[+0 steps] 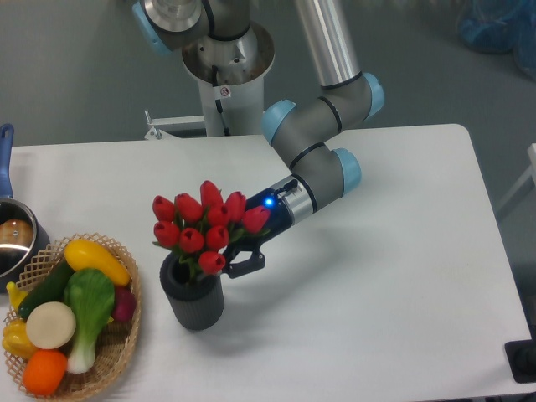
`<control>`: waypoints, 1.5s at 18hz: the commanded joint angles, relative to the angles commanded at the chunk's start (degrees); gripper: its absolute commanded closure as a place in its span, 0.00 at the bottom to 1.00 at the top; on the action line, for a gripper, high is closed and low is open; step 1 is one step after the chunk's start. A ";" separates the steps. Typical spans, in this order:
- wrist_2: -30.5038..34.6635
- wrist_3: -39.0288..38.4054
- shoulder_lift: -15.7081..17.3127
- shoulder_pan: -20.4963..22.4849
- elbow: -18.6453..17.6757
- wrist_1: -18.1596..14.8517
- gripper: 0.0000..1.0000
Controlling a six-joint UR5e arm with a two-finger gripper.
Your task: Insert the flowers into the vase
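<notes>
ten red flowers [203, 224] stand with stems in the vase [193, 300] on the table [394, 276]. hand [239, 260] sits behind the blooms; its grip cannot be made out.

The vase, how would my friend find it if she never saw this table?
Start at the wicker basket on the white table's left edge. Just right of it stands the vase, under the red flowers. It is dark grey, ribbed and dull, unlike the shiny pot behind the basket.
</notes>
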 joint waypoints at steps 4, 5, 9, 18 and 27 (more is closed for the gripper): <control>0.10 0.00 0.00 0.00 0.09 0.00 0.01; 0.10 0.00 0.00 0.09 0.09 0.00 0.01; 0.10 -0.52 0.09 0.61 0.00 0.00 0.01; 8.61 -9.92 7.81 5.97 0.79 -0.09 0.00; 25.91 -10.63 15.99 13.61 1.14 -0.18 0.00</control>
